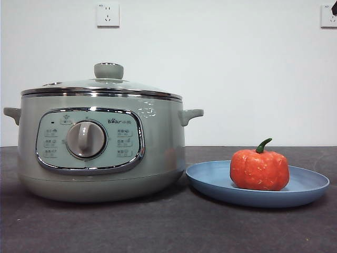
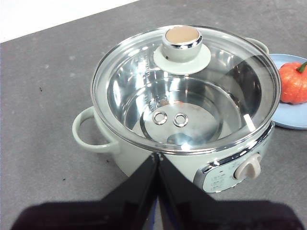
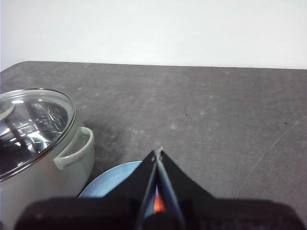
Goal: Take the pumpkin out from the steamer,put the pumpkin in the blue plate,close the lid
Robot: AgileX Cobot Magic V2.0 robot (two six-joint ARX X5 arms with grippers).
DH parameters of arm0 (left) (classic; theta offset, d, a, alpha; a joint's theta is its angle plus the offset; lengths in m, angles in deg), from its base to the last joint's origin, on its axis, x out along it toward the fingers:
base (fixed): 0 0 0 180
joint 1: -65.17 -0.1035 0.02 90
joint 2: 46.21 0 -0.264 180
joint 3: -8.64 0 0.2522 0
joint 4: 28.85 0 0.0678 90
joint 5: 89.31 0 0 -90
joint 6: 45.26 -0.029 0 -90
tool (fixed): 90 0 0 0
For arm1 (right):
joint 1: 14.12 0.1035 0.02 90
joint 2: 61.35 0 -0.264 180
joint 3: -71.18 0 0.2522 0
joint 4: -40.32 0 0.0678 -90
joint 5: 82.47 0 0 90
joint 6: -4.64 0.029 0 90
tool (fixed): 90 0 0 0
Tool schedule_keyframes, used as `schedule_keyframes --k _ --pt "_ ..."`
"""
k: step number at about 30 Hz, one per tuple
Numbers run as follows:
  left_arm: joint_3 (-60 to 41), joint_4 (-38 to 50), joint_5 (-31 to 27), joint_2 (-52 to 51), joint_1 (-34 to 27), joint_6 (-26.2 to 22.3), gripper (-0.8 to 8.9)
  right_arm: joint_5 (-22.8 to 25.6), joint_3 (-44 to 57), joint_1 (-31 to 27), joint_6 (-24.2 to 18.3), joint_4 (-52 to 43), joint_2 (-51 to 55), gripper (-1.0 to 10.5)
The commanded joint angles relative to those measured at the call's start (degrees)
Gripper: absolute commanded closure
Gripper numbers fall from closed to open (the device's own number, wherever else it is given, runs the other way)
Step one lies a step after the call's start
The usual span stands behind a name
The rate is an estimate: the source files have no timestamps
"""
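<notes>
An orange-red toy pumpkin (image 1: pixel 259 169) is sitting in a light-blue plate (image 1: pixel 210 182) beside the lidded sage-green steamer (image 1: pixel 100 145); the glass lid (image 2: pixel 192 91) is resting on it, and both the left gripper (image 2: pixel 157 157) and right gripper (image 3: pixel 158 152) are hanging pressed together, holding nothing.

Clear glass lid (image 2: pixel 201 96) with shiny chrome rim, glossy pale-green steamer (image 1: pixel 100 142), polished metal inside, matte blue plastic plate (image 1: pixel 308 184), speckled pumpkin (image 1: pixel 259 169), rough dark matte table (image 1: pixel 158 226)

one steamer (image 1: pixel 100 153); one lid (image 1: pixel 105 84); one pumpkin (image 1: pixel 259 169); one blue plate (image 1: pixel 210 182); two wall sockets (image 1: pixel 108 15)
</notes>
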Motion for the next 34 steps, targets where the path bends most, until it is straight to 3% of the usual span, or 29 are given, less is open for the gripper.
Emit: schedule_keyframes --k 1,5,8,11,15,24,27,34 --pt "-0.48 0.22 0.02 -0.15 0.17 0.35 8.16 0.20 0.24 0.09 0.55 -0.44 0.04 9.5" --pt "-0.50 -2.43 -0.48 -3.34 -0.37 -1.07 8.16 0.20 0.24 0.09 0.55 -0.46 0.02 9.5" --pt "-1.31 -2.93 0.76 -11.04 -4.68 -1.62 8.16 0.20 0.24 0.09 0.55 -0.46 0.02 9.5" --pt "-5.73 4.50 5.18 -19.82 -12.13 -1.40 8.16 0.20 0.24 0.07 0.55 -0.44 0.02 9.5" --pt "-16.70 15.37 4.59 -29.64 -19.87 -1.42 8.16 0.17 0.24 0.09 0.55 -0.35 0.02 9.5" --pt "-38.64 32.44 4.72 -29.57 -25.46 1.60 8.16 0.17 0.22 0.04 0.55 1.01 -0.02 9.5" --pt "-39.04 25.51 4.66 -29.53 -25.42 3.19 8.16 0.17 0.22 0.04 0.55 1.07 -0.02 9.5" --pt "-38.91 25.83 4.59 -29.00 -25.42 3.17 8.16 0.17 0.20 0.04 0.55 1.05 0.00 9.5"
